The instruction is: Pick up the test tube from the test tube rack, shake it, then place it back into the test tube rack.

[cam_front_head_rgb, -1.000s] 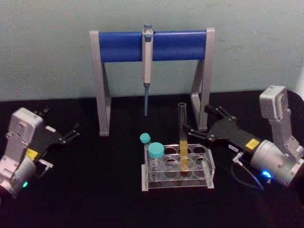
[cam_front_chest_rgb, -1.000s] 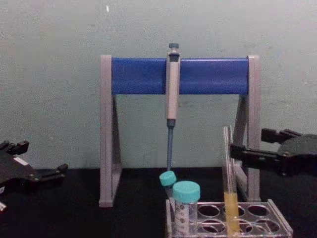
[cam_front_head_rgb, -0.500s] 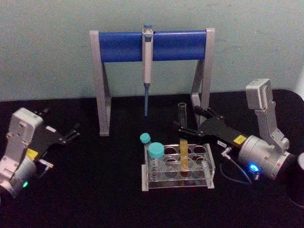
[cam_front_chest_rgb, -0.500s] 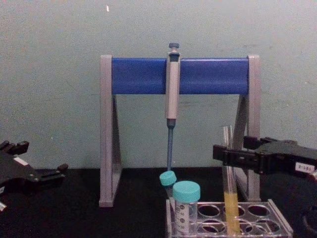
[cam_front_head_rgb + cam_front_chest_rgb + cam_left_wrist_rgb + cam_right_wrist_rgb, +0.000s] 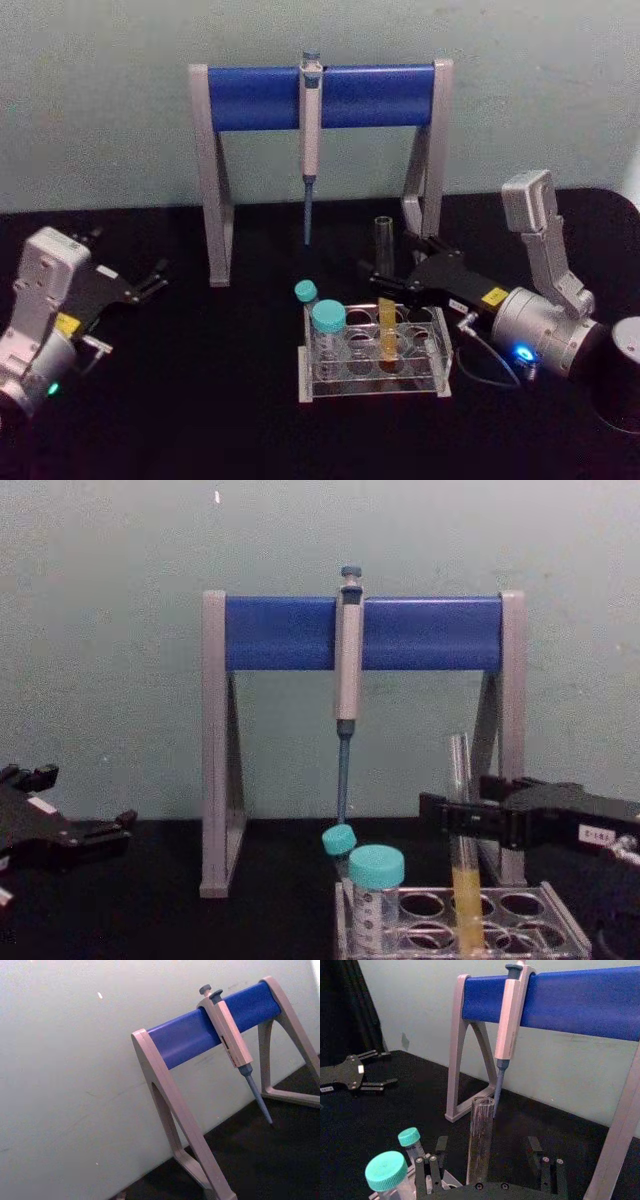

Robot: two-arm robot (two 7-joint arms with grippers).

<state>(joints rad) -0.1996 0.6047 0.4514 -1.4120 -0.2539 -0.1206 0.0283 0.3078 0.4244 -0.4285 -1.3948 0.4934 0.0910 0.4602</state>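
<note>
Right tool (image 5: 390, 262), fingers spread, straddles the test tube (image 5: 385, 325), which stands upright in the rack (image 5: 372, 390). Pick-up step judged in hand: next, clench on the glass, then lift vertically. Left tool (image 5: 148, 281) stays released above the tabletop (image 5: 220, 400).

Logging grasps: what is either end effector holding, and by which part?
Nothing. The right end effector, open, straddles the test tube at its upper part; the left end effector sits parked, empty.

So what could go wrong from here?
The test tube is uncapped; shaking could slosh the yellow liquid out.
The right gripper is open around thin glass; an off-centre close may tilt it in the test tube rack.
The pipette hangs close behind; a lift could clip it.
Left gripper parked far left.
</note>
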